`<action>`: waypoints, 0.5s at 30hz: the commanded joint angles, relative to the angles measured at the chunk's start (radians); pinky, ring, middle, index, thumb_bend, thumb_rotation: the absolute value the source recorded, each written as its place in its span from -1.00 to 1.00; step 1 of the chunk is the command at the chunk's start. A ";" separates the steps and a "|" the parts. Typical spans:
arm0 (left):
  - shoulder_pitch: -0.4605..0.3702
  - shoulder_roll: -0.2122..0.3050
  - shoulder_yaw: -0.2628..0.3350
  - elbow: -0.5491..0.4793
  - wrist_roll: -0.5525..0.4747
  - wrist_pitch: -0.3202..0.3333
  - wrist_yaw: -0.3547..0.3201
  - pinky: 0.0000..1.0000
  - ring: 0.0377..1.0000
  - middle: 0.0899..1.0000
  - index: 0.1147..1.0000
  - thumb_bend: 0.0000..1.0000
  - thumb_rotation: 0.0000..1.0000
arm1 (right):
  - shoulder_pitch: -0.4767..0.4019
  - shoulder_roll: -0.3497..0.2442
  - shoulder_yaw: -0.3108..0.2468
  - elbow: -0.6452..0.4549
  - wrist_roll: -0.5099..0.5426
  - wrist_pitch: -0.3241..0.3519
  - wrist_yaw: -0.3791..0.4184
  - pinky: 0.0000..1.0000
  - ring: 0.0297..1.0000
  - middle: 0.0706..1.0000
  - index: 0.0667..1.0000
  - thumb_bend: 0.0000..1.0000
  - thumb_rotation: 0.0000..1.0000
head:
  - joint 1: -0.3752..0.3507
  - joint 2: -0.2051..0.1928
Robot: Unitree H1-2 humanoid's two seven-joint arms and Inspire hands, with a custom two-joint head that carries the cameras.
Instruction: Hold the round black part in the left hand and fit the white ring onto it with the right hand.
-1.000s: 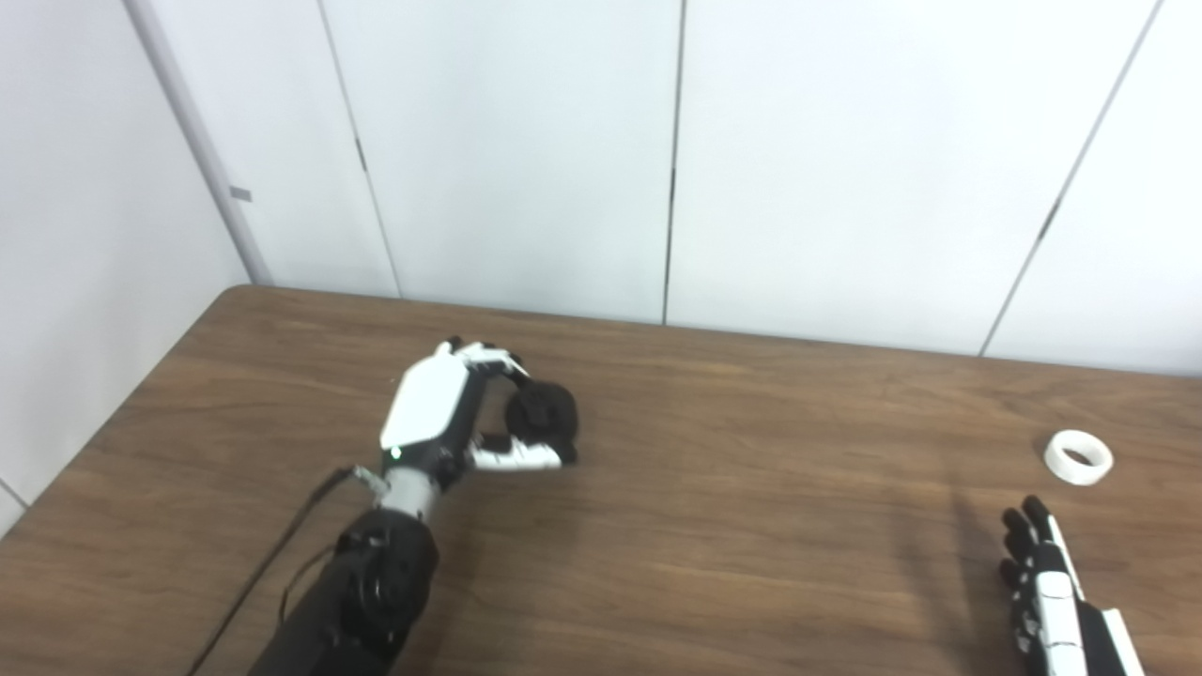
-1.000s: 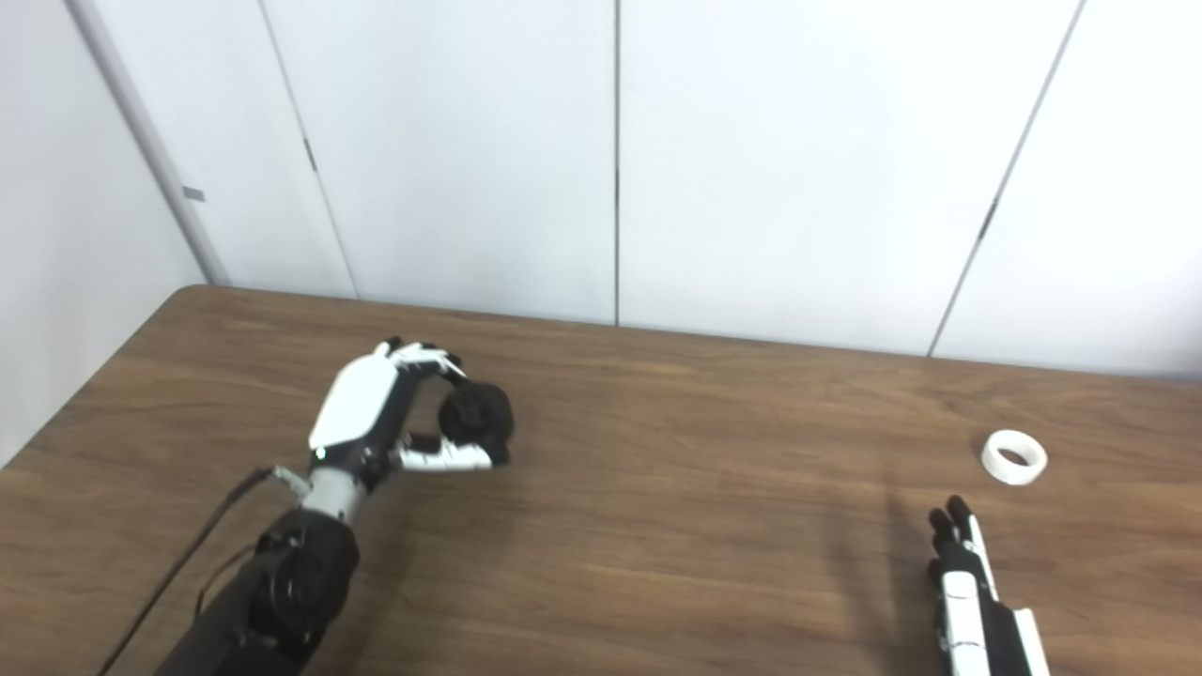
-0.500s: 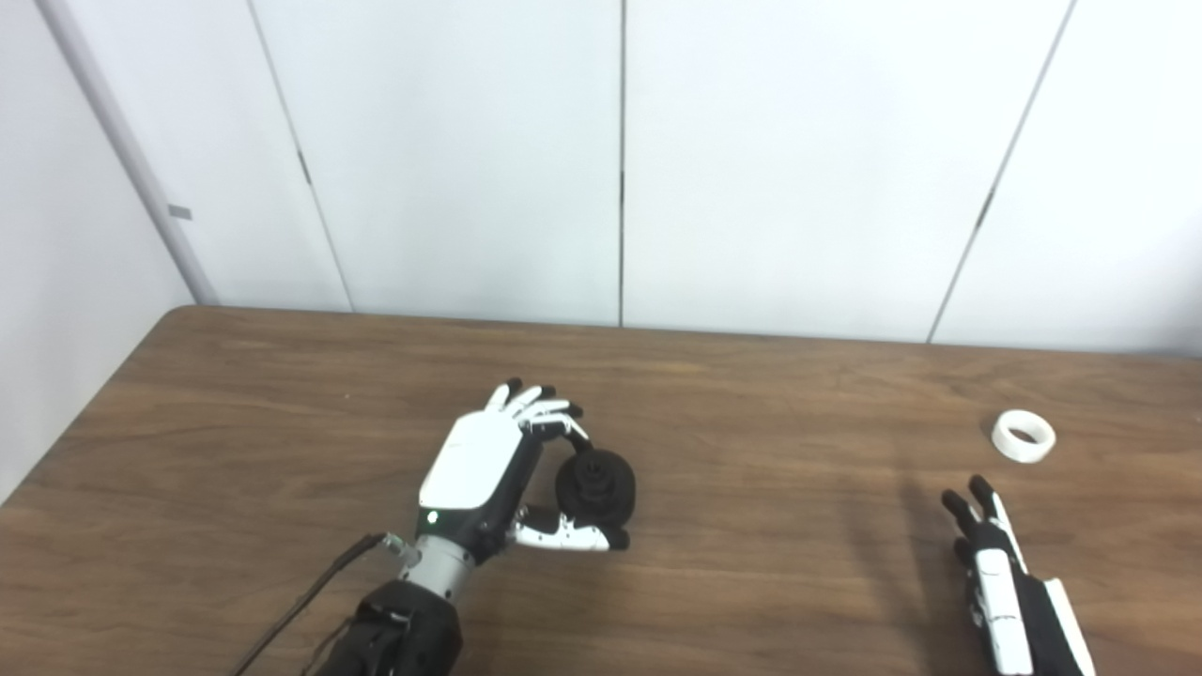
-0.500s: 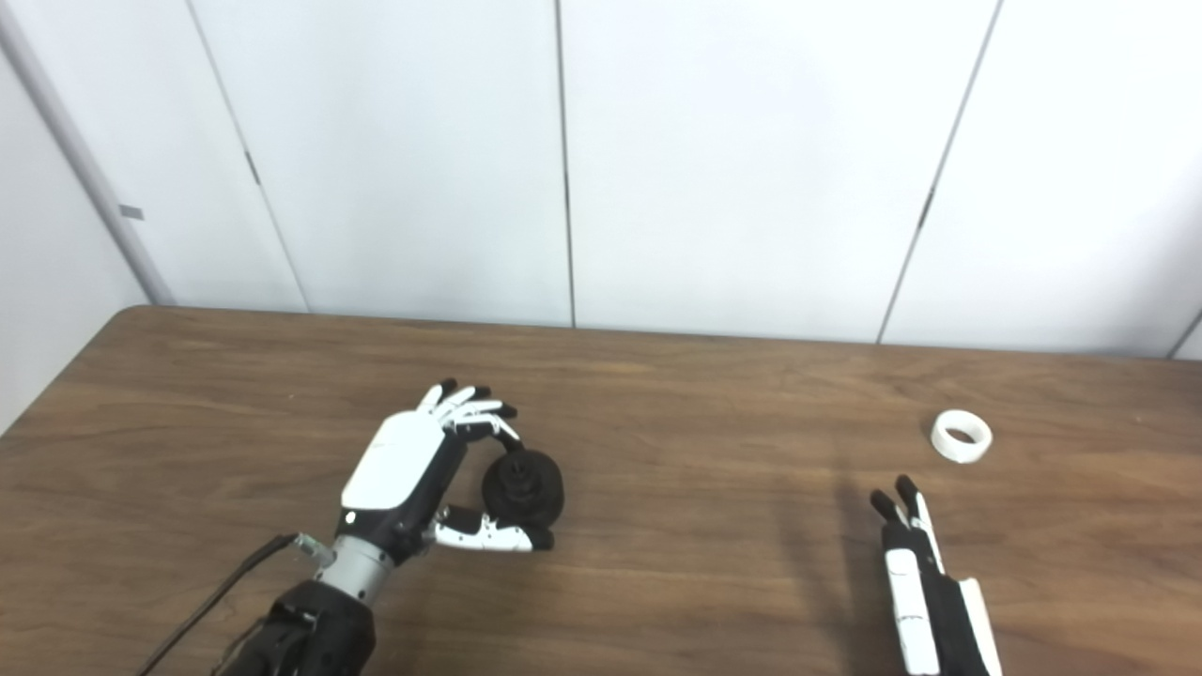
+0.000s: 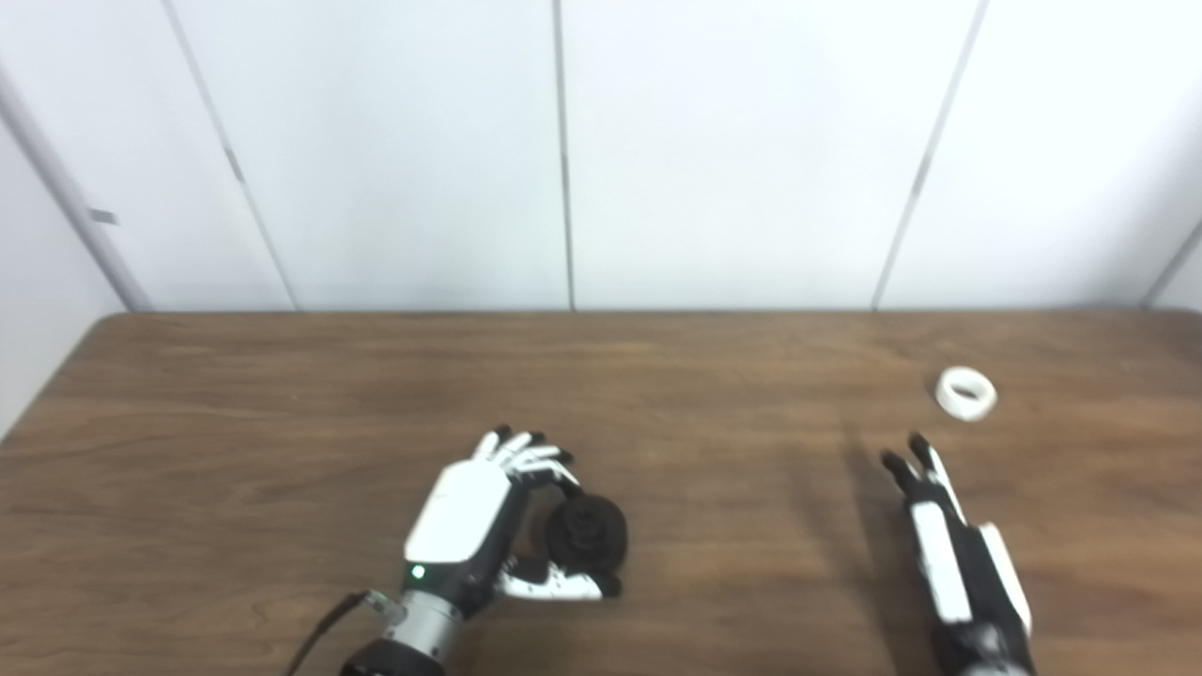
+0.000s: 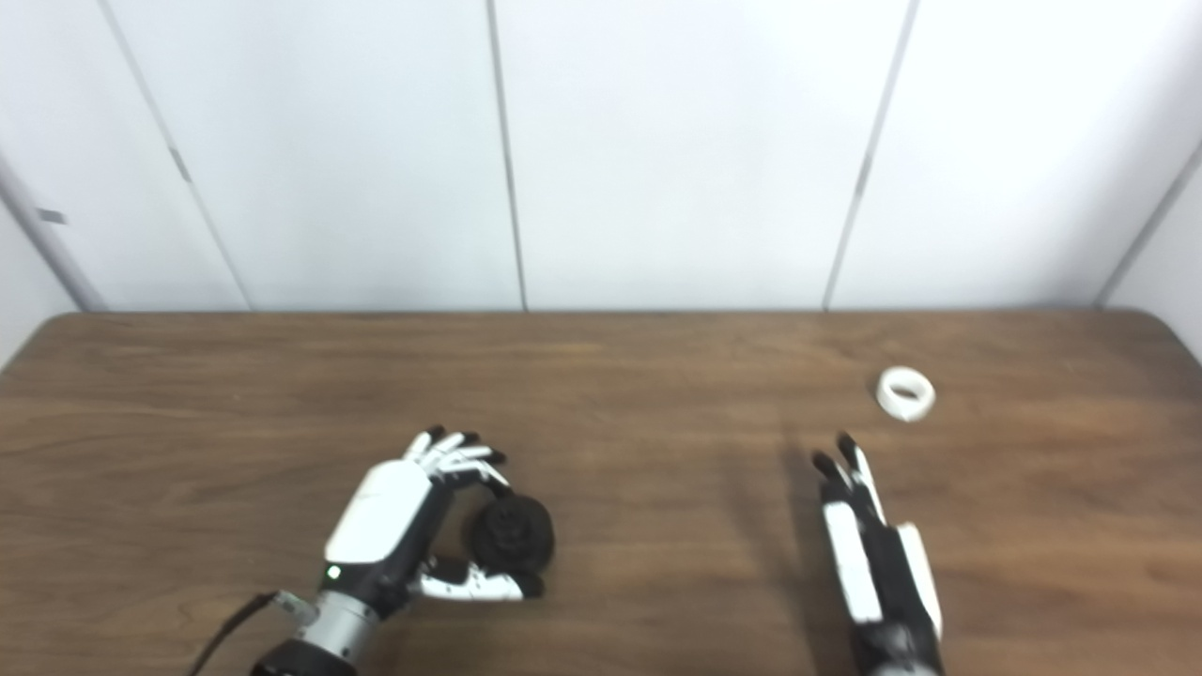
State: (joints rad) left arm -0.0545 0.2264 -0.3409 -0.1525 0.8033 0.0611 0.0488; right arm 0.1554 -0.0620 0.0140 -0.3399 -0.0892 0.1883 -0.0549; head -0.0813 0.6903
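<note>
A brown wooden desk [image 6: 657, 376] runs across the view, backed by a white panelled wall [image 6: 676, 150]. Low on the left side, the left hand [image 6: 404, 526] curls around a round black part [image 6: 512, 533], its fingers [image 6: 465, 460] arched over the top and the thumb stretched beneath, with the part pressed between them. A green light glows on the hand near the wrist, and a thin cable [image 6: 230, 624] trails away from the forearm. On the other side, the right hand [image 6: 869, 554] is stretched out flat with fingers extended and holds nothing. Its dark fingertips point toward a white ring [image 6: 906, 393], which lies on the wood near them but apart.
</note>
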 commanded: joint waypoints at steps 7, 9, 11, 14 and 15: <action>0.010 -0.010 -0.008 -0.015 0.029 -0.038 0.018 1.00 0.79 0.54 -0.17 0.05 -0.89 | 0.018 0.054 0.032 -0.073 -0.021 0.031 -0.018 1.00 0.94 0.81 0.95 0.13 1.00 | -0.038 0.040; 0.014 -0.013 -0.011 -0.008 0.028 -0.041 0.019 1.00 0.80 0.54 -0.17 0.05 -0.89 | 0.016 0.057 0.037 -0.082 -0.028 0.048 -0.024 1.00 0.94 0.81 0.94 0.16 1.00 | -0.041 0.045; 0.017 -0.017 -0.013 0.001 0.030 -0.048 0.024 1.00 0.80 0.55 -0.17 0.05 -0.89 | 0.014 0.060 0.039 -0.087 -0.032 0.057 -0.027 1.00 0.95 0.81 0.94 0.18 1.00 | -0.044 0.050; 0.020 -0.025 -0.018 0.019 0.047 -0.057 0.034 1.00 0.80 0.56 -0.17 0.05 -0.89 | 0.012 0.061 0.037 -0.091 -0.029 0.060 -0.027 1.00 0.96 0.82 0.95 0.18 1.00 | -0.044 0.051; 0.020 -0.028 -0.020 0.027 0.053 -0.061 0.039 1.00 0.81 0.56 -0.17 0.05 -0.89 | 0.011 0.060 0.035 -0.092 -0.027 0.060 -0.026 1.00 0.96 0.82 0.95 0.19 1.00 | -0.044 0.054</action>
State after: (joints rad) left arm -0.0149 0.2020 -0.3593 -0.1223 0.8365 0.0235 0.0613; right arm 0.1505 -0.0326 0.0511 -0.3868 -0.1165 0.2668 -0.0728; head -0.1243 0.7439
